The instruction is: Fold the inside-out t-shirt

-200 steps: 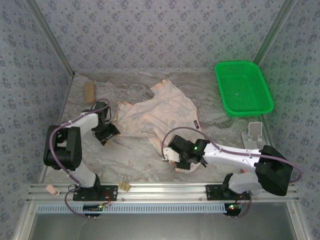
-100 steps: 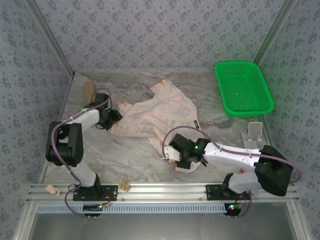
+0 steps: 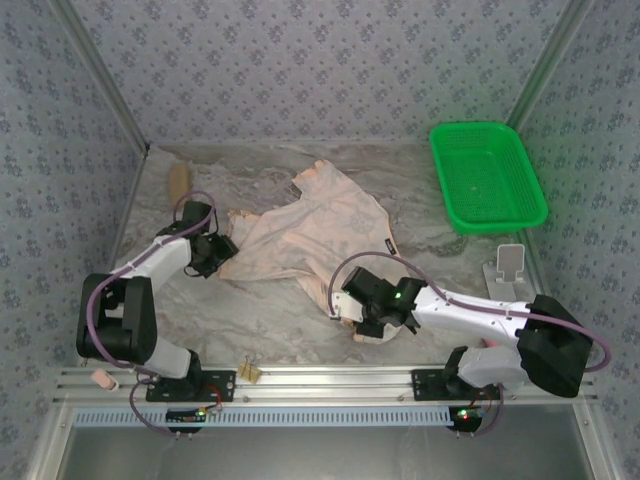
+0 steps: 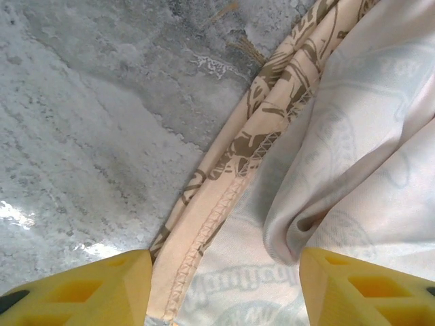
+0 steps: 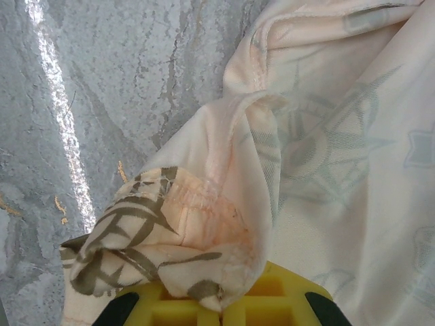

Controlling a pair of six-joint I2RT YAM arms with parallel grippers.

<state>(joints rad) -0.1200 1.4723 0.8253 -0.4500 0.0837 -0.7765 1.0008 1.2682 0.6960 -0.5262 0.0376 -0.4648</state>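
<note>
The inside-out t-shirt (image 3: 315, 220) lies crumpled on the marble table, pale cream side up, with a small dark label (image 3: 391, 247) at its right edge. My left gripper (image 3: 224, 251) is at the shirt's left edge. In the left wrist view it (image 4: 224, 299) stands open, and its yellow fingers (image 4: 75, 288) straddle the stitched hem (image 4: 224, 197), whose printed side shows along the fold. My right gripper (image 3: 357, 322) is at the shirt's near corner. In the right wrist view it (image 5: 224, 302) is shut on a bunched corner of the t-shirt (image 5: 183, 231), with dark print showing.
A green plastic basket (image 3: 487, 175) stands at the back right. A tan brush-like object (image 3: 179, 183) lies at the back left. A white stand (image 3: 508, 265) sits near the right wall. Small bits (image 3: 250, 372) rest on the front rail.
My left gripper has moved from the bare table away from me to the shirt's left edge. The right gripper has stayed nearly still with its held corner, and the shirt has shifted a little.
</note>
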